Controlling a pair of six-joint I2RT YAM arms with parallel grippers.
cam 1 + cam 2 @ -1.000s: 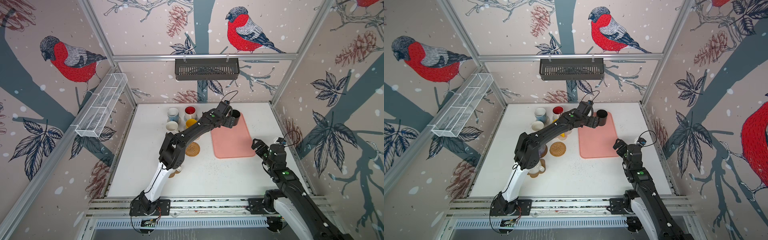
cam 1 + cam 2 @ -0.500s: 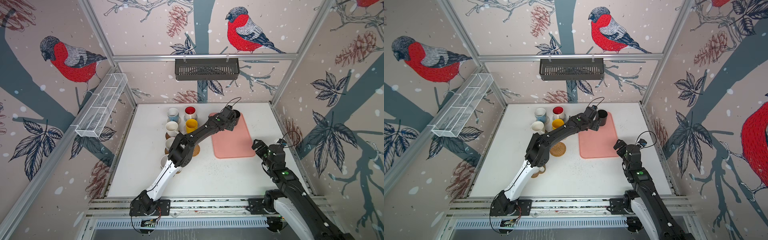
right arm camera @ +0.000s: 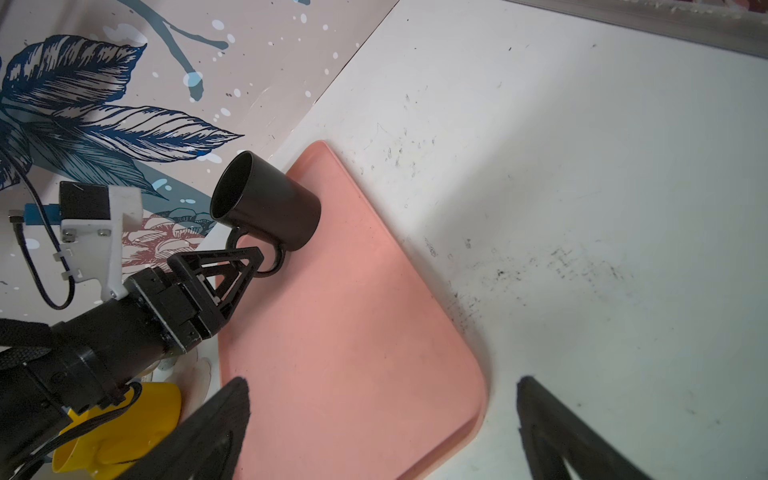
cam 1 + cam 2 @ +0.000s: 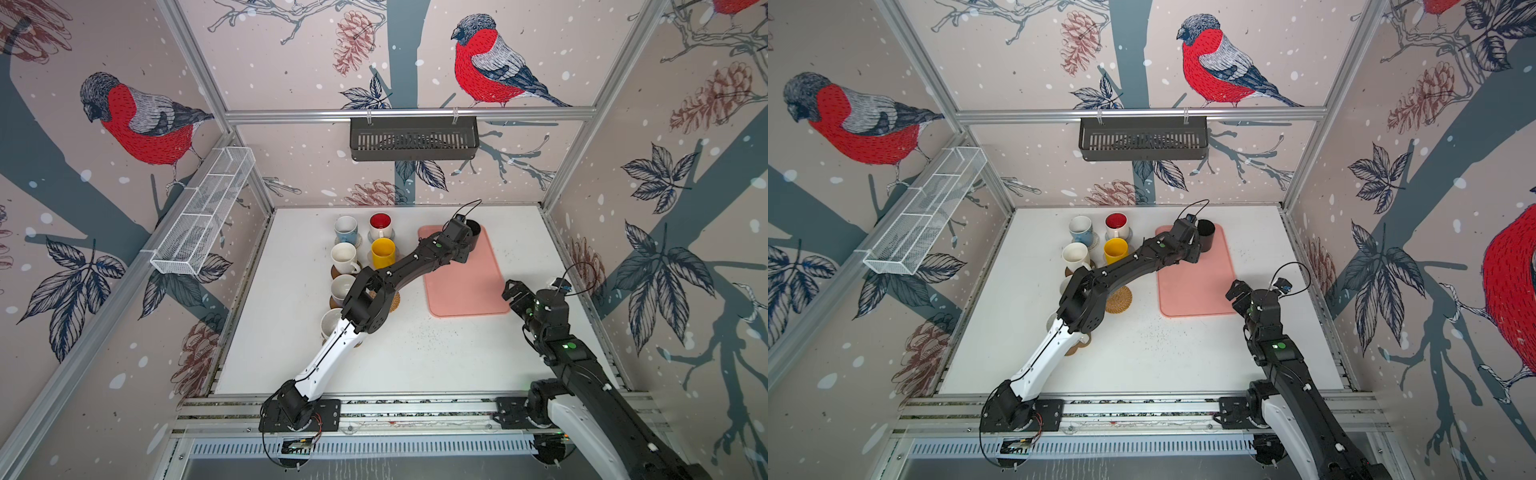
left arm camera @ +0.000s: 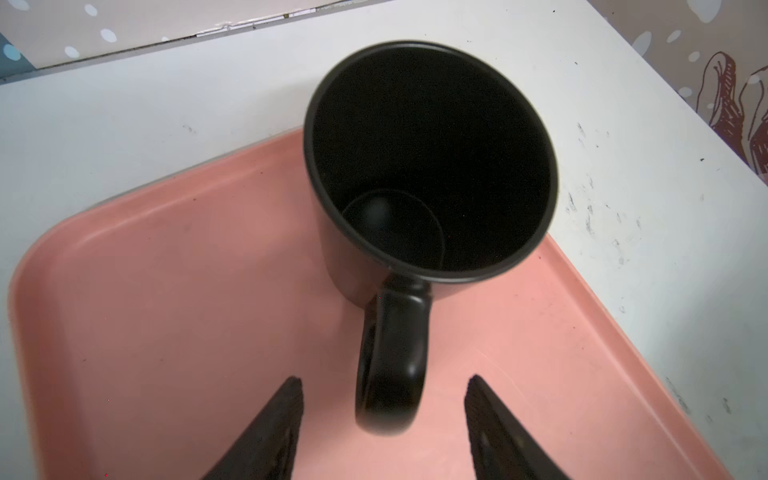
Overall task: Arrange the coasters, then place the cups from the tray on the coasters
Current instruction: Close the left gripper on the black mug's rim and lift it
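Robot lab test booth; aluminium frame [image 4: 407,113], bird-print wall panels [image 4: 291,54], white tabletop [image 4: 415,357]

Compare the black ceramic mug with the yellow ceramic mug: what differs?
The black ceramic mug stands alone on the salmon-pink tray; the yellow ceramic mug stands off it, among other mugs. The open left gripper straddles the black mug's handle; none is at the yellow mug. Both stand upright.

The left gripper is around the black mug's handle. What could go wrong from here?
1. The left gripper flanks only the handle, not touching it; held so, the black mug may swing or slip when lifted.
2. The mug stands at the tray's far corner; a nudge could tip it over the rim.
3. The left arm crosses beside the yellow mug; carrying back may knock it.
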